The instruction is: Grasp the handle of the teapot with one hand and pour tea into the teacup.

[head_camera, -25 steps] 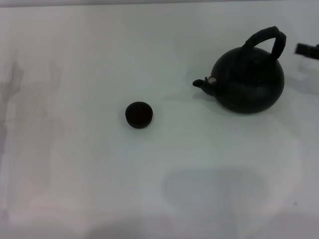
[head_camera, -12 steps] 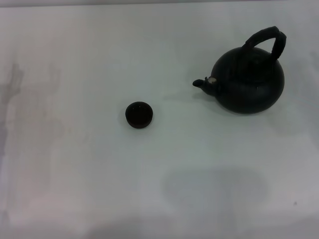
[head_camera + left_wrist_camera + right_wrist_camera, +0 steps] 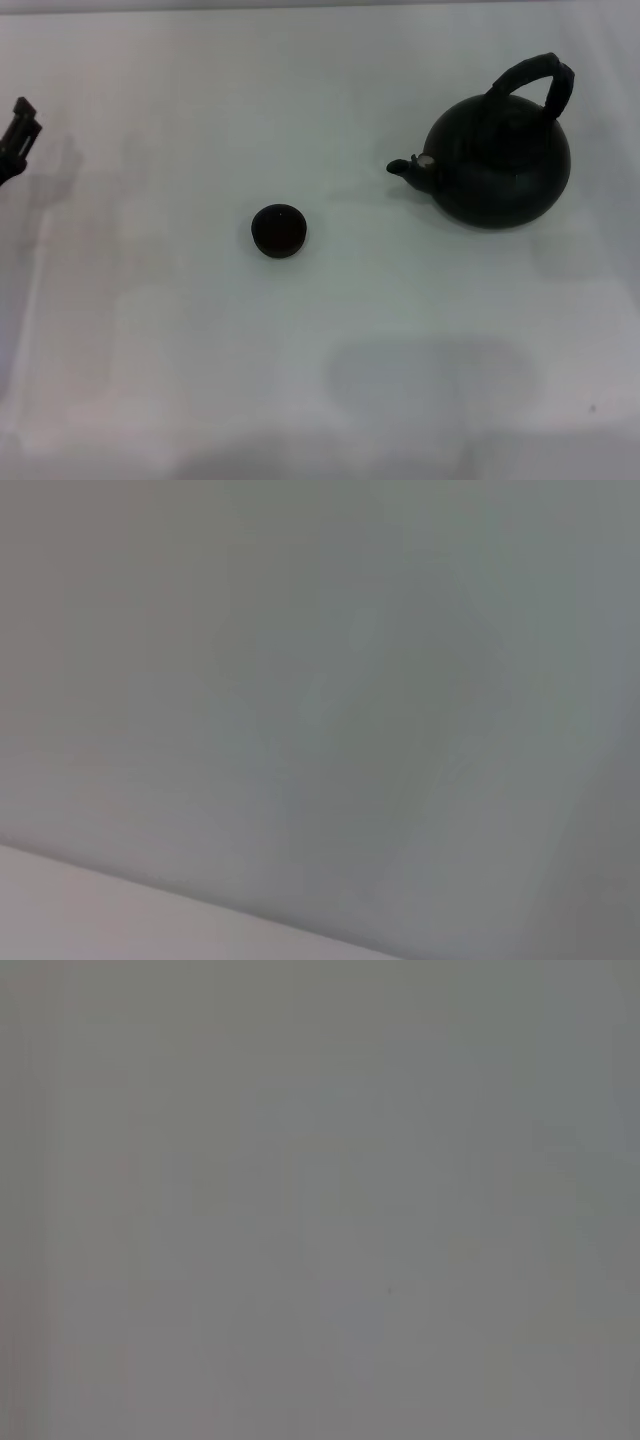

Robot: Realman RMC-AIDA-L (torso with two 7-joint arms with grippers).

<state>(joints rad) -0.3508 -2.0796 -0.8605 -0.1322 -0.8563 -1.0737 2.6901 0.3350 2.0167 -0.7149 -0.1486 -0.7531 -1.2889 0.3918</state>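
Teapot (image 3: 500,165): black, round-bodied, upright on the white bench (image 3: 400,330) toward the robot's right and far side. Nothing holds it.
Handle (image 3: 535,80): arched over the top, leaning toward the right side of the pot; free of any contact.
Spout (image 3: 405,168): short, points toward the robot's left, roughly in the teacup's direction.
Teacup (image 3: 279,230): small, dark, upright, well apart from the teapot, nearer the bench's middle. Whether it holds tea cannot be told; its inside reads dark either way.
Left gripper (image 3: 18,130): only a dark tip shows at the far left edge of the head view, well apart from both cup and pot. Whether its jaws stand wide or narrow, I cannot tell.
Right gripper: not seen in any view. Both wrist views show only blank pale surface.
Stage: pot standing and cup standing would fit either a pour yet to come or a pot set back down after one.
Risk, grasp: the handle is thin and slanted; jaws closing off-centre could let the pot swing or twist, judging by its heavy-looking body.
Risk, reach: the pot sits on the right; an approach by the left arm would cross over the cup and could knock it.
Risk, pour: small cup mouth and short spout leave little margin, so a tilt made too far off would spill onto the bench.
Risk, cup: light-looking, likely to slide or tip if the spout touches it.
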